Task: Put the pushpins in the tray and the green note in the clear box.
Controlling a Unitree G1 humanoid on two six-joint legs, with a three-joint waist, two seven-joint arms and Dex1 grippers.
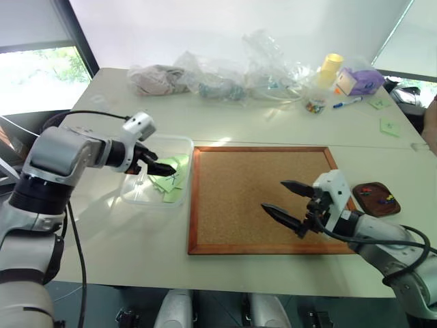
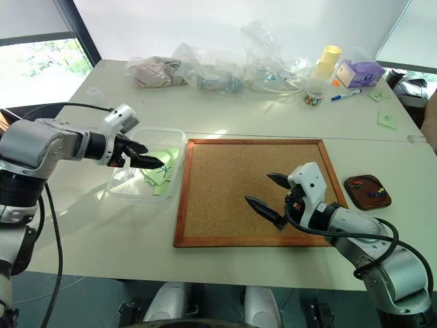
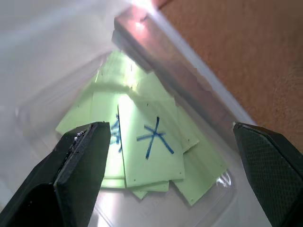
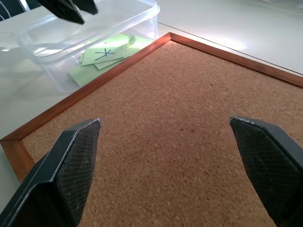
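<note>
Right tool hangs wide open and empty over the cork board; left tool gapes empty above pale green paper notes in the clear plastic box. Flimsy, pinch edges.

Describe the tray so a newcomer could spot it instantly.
Find the big cork board mid-table. Just off its right edge, on the white table, sits the tray: a small dark brown shallow dish with coloured pushpins in it, unlike the clear box left of the board.
</note>
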